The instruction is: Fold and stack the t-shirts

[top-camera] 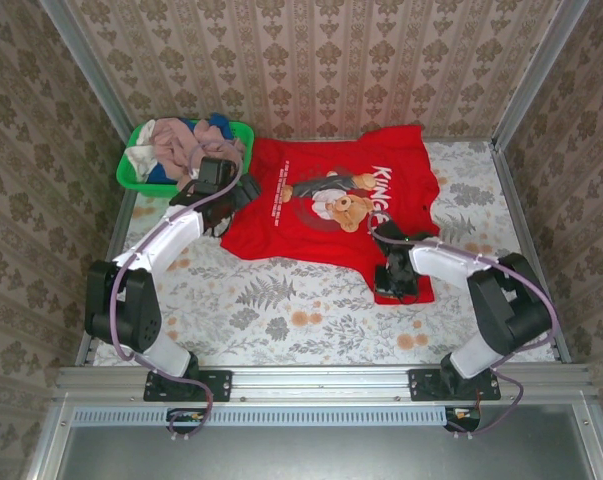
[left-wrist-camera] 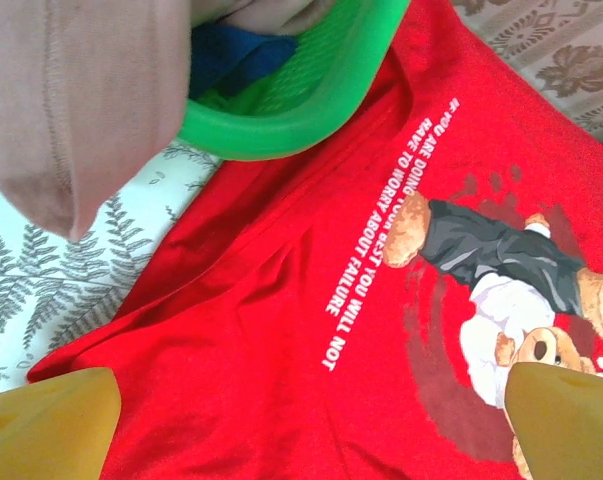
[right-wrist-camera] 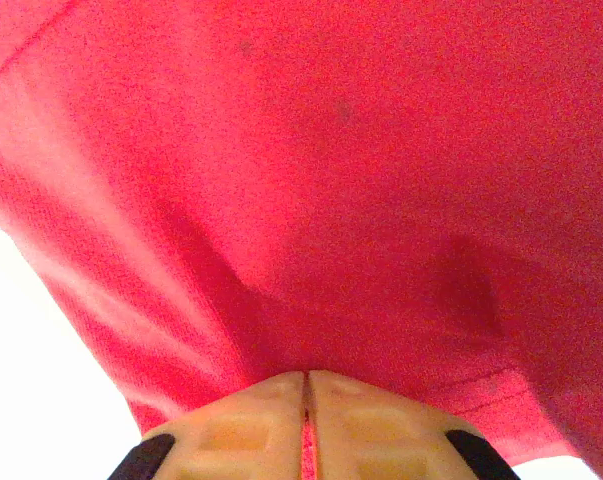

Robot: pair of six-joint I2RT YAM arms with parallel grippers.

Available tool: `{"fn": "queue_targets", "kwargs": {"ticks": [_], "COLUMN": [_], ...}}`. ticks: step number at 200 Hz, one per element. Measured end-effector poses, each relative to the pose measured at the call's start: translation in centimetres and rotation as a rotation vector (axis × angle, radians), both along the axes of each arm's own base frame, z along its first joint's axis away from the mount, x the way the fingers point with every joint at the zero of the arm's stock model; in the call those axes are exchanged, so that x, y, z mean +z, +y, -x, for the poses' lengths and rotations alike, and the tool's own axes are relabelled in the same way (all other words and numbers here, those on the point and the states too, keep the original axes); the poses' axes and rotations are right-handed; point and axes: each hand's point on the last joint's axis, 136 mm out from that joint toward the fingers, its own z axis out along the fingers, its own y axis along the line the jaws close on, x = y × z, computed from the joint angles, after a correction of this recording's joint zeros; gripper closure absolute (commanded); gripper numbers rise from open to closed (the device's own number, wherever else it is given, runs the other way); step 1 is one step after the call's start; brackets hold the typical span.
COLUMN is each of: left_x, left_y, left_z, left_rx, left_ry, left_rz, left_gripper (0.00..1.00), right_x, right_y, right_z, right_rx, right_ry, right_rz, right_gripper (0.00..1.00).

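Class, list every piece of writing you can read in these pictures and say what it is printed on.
"IF YOU ARE DOING YOUR BEST YOU WILL NOT HAVE TO WORRY ABOUT FAILURE": white print on the red t-shirt, beside the bear print.
"KUNG": big white letters on the same shirt; further letters cannot be made out.

Count: 1 red t-shirt, 1 green basket, 1 pink shirt, 1 blue shirt, 2 grippers: left gripper, right gripper.

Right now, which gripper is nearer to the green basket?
Left. The left gripper is open, just beside the basket; the right gripper is far off, shut on the red shirt at its near corner.
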Motion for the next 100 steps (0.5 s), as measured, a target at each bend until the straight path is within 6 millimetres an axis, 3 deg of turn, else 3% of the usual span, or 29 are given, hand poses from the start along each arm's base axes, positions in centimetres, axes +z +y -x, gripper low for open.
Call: {"fn": "queue_targets", "kwargs": {"ticks": [32, 42, 52, 68, 100], "left_x": [-1.2, -2.0, -2.8, -3.9, -4.2], "left_y": [-0.5, -0.5, -0.5, -0.6, -1.3], "left_z": [0.4, 1.0, 1.9, 3.3, 4.8], "left_rx": [-0.031, -0.036, -0.043, -0.055, -0.084], "left_ry": [-0.009, 0.000, 0.010, 0.020, -0.003], "left_rz": [0.016, 0.013, 0.011, 0.009, 0.014], "left_gripper": [0.00, 0.00, 0.00, 0.00, 0.00], "right_x": [0.0, 0.1, 0.5, 2.0, 5.9], "right_y": [0.8, 0.8, 0.7, 1.0, 1.4], "right_z": [4.8, 6.1, 6.9, 6.8, 4.6], "right_rx": [0.003, -0.009, -0.025, -0.047, -0.066], "right_ry": [0.018, 0.017, 0.002, -0.060, -0.242], "right_rz": [-0.027, -0.048, -0.074, -0.135, -0.229], "right_gripper": [0.82, 0.75, 0.61, 0.45, 0.36]}}
